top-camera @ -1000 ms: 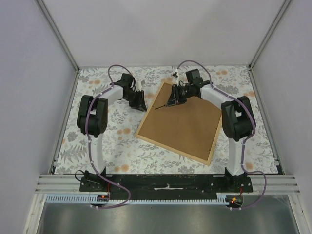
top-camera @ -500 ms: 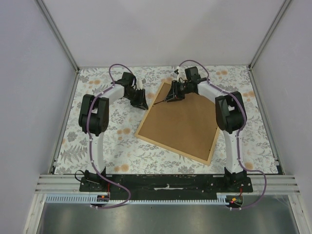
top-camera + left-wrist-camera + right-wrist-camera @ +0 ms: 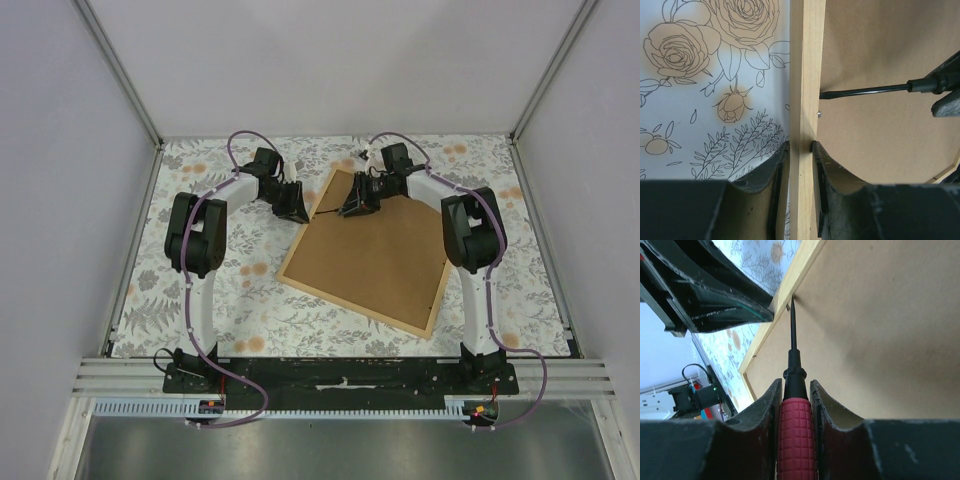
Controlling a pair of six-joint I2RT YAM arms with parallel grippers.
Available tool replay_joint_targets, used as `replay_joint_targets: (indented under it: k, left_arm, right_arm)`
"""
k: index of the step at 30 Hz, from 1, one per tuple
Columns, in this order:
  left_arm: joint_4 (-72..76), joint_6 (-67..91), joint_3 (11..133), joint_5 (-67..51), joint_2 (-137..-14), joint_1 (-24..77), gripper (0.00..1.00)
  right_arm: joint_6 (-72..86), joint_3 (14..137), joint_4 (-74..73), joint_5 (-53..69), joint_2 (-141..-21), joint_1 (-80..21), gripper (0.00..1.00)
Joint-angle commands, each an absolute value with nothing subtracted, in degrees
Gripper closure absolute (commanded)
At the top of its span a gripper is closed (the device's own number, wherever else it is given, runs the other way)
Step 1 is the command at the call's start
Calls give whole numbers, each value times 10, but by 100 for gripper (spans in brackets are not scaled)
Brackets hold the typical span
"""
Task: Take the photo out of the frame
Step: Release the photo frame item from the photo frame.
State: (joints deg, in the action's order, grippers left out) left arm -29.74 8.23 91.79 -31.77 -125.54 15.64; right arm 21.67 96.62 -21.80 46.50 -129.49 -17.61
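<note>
The frame (image 3: 375, 255) lies back side up on the table, its brown board (image 3: 880, 330) facing me, so the photo is hidden. My left gripper (image 3: 800, 145) is shut on the frame's light wooden strip (image 3: 806, 75) at its far left edge; from above the left gripper (image 3: 298, 208) sits at that edge. My right gripper (image 3: 795, 382) is shut on a red-handled screwdriver (image 3: 796, 415). Its black shaft (image 3: 865, 91) reaches across the board, with the tip at a small metal tab (image 3: 788, 306) beside the strip.
A floral cloth (image 3: 230, 290) covers the table around the frame. A small dark object (image 3: 358, 152) lies near the back edge. Enclosure walls stand on three sides, and a metal rail (image 3: 340, 372) carries the arm bases at the near edge.
My left gripper has moved right, onto the frame's left edge strip. The right arm has shifted slightly, keeping the screwdriver pointed at that same edge.
</note>
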Motion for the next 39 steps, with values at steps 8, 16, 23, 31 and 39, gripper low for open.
replay_joint_targets:
  k: [8, 16, 23, 31, 39]
  left_arm:
    - [-271, 95, 925, -302, -1262, 163, 69]
    - [-269, 97, 925, -302, -1261, 164, 69]
    - [-267, 98, 925, -300, -1257, 170, 69]
    - [-265, 98, 926, -297, -1258, 174, 69]
    - [-265, 98, 926, -296, -1252, 176, 69]
  right_arm:
    - [251, 912, -205, 518, -1251, -164, 100]
    - [279, 887, -180, 535, -1223, -151, 100]
    - [302, 925, -182, 554, -1285, -152, 100]
    - [290, 933, -194, 547, -1305, -161, 100]
    - [280, 945, -214, 551, -1318, -171, 100]
